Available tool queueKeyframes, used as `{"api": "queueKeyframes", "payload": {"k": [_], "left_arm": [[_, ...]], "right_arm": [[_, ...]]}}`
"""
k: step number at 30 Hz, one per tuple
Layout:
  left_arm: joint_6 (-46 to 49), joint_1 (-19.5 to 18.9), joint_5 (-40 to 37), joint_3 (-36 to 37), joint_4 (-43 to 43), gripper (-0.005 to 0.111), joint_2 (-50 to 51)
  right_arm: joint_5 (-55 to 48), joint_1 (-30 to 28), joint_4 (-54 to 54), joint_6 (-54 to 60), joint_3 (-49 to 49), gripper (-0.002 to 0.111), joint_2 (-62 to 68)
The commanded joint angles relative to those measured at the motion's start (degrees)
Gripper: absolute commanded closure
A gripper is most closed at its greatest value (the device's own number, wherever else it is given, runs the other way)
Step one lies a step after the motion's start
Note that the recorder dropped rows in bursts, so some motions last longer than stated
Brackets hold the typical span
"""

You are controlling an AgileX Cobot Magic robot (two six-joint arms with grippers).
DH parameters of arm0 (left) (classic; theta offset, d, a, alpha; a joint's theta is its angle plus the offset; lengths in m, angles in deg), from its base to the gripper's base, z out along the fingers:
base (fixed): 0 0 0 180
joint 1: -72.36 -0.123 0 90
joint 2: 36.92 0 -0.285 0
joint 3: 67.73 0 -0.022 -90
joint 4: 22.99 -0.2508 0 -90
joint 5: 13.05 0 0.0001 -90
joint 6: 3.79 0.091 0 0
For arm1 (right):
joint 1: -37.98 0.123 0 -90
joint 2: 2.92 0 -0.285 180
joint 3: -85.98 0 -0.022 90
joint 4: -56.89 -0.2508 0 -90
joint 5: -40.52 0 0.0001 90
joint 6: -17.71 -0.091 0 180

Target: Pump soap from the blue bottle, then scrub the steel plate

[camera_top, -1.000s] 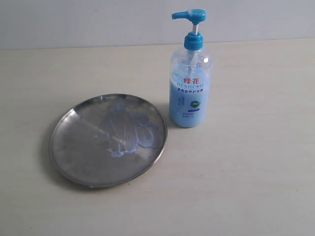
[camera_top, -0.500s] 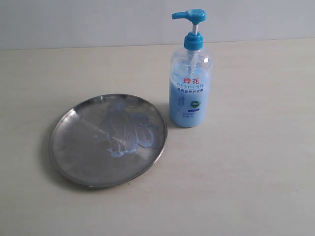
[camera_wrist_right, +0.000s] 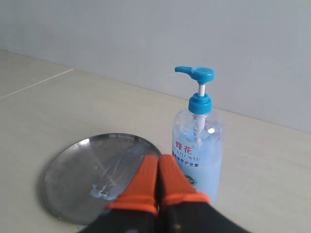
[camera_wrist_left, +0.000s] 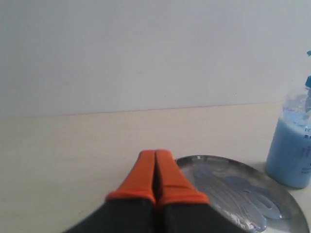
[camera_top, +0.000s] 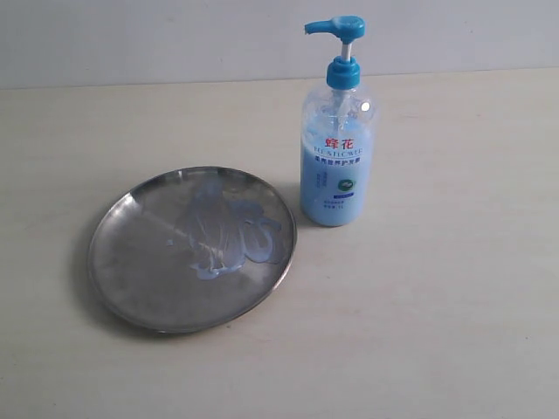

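The steel plate (camera_top: 131, 262) lies on the table left of centre, with pale blue soap (camera_top: 231, 231) smeared across its right half. The blue bottle (camera_top: 338, 166) stands upright just right of the plate, pump head raised, spout pointing left. Neither gripper shows in the exterior view. In the left wrist view my left gripper (camera_wrist_left: 155, 154) is shut, orange fingertips pressed together with nothing between them, beside the plate (camera_wrist_left: 286, 204) and apart from the bottle (camera_wrist_left: 291, 150). In the right wrist view my right gripper (camera_wrist_right: 159, 158) is shut and empty, in front of the plate (camera_wrist_right: 68, 179) and the bottle (camera_wrist_right: 199, 145).
A pale wooden tabletop (camera_top: 454, 305) spreads around the plate and bottle. A plain light wall (camera_top: 175, 35) runs along the table's far edge.
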Motion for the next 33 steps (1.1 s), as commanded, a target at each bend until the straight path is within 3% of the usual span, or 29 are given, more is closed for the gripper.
{"api": "queueKeyframes", "payload": {"k": [1, 17, 33], "left_arm": [[-2.5, -2.3, 1.4, 1.8, -0.2, 0.107, -0.3], [-4.3, -3.8, 5.0, 8.0, -0.6, 0.107, -0.3], [-4.7, -3.9, -0.4, 8.0, -0.8, 0.107, -0.3]], "right_arm": [[0.8, -0.3, 0.1, 0.0, -0.3, 0.108, -0.2], [0.8, -0.3, 0.1, 0.0, -0.3, 0.108, -0.2], [0.8, -0.3, 0.1, 0.0, -0.3, 0.108, -0.2]]}}
